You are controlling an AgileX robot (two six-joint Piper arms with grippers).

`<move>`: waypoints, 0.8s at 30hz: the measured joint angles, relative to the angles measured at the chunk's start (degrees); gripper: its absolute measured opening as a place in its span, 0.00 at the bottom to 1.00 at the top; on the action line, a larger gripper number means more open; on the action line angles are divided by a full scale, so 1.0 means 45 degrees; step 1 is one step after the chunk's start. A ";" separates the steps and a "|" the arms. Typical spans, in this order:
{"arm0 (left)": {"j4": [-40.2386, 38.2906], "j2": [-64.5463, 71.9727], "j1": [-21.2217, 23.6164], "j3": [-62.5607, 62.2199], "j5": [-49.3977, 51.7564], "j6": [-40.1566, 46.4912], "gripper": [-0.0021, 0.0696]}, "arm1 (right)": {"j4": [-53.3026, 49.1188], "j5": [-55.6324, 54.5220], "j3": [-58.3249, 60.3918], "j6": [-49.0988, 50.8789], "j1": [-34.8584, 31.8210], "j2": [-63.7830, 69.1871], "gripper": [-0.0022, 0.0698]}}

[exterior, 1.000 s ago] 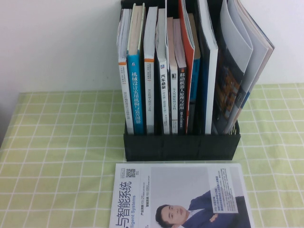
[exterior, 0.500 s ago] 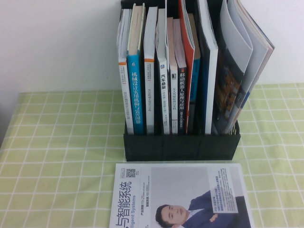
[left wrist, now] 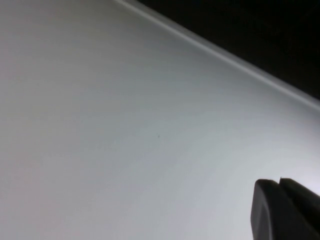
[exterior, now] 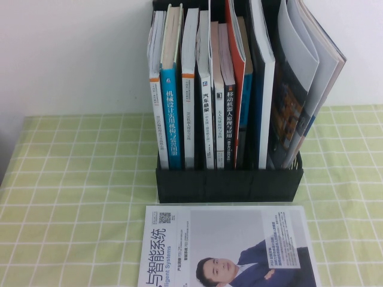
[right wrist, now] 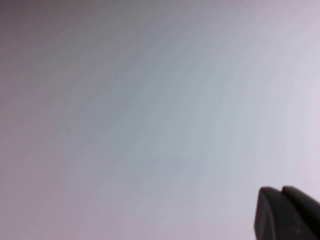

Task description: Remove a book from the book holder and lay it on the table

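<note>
Desk point(exterior: 72, 197), green check cloth, spans the high view. Book holder point(exterior: 229, 185), black, stands mid-desk at the wall, packed with upright books. The book point(exterior: 267, 84), thin with a dark blue spine edge, stands in the holder right of centre, between a red-covered volume point(exterior: 234, 72) and floppy dark magazines point(exterior: 308, 78) leaning right. White magazine with a suited man point(exterior: 230, 248) lies flat just in front of the holder. Left gripper point(left wrist: 285, 210): only a dark tip against a pale surface; right gripper point(right wrist: 287, 212) same. Cannot tell fingers' state on either; neither shows in the high view.
</note>
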 joint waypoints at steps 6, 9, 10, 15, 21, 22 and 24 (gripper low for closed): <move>0.2809 0.0067 0.0000 -0.4104 0.7059 0.0413 0.03 | -0.0544 0.4141 -0.3453 0.1574 0.0000 0.0514 0.03; 0.2969 0.0759 0.0000 -0.6064 1.0224 0.0223 0.03 | -0.0567 0.5705 -0.4862 0.1839 0.0000 0.1666 0.03; 0.2912 0.1164 0.0000 -0.6579 1.1373 0.0135 0.03 | -0.0567 0.6133 -0.5259 0.1843 0.0000 0.2102 0.03; 0.2207 0.3600 0.0000 -0.7680 1.6421 -0.0457 0.03 | -0.0736 0.7682 -0.6137 0.1922 0.0000 0.3876 0.03; 0.1803 0.5891 0.0000 -0.7681 1.9431 -0.0531 0.03 | -0.0841 1.1884 -0.6137 0.1848 0.0000 0.5325 0.03; 0.1803 0.6112 0.0000 -0.7681 1.9487 -0.0531 0.03 | -0.0902 1.2581 -0.6137 0.1740 0.0000 0.5380 0.03; 0.1750 0.6355 0.0000 -0.7681 1.9464 -0.0531 0.03 | -0.0990 1.3482 -0.6137 0.1642 0.0000 0.5409 0.03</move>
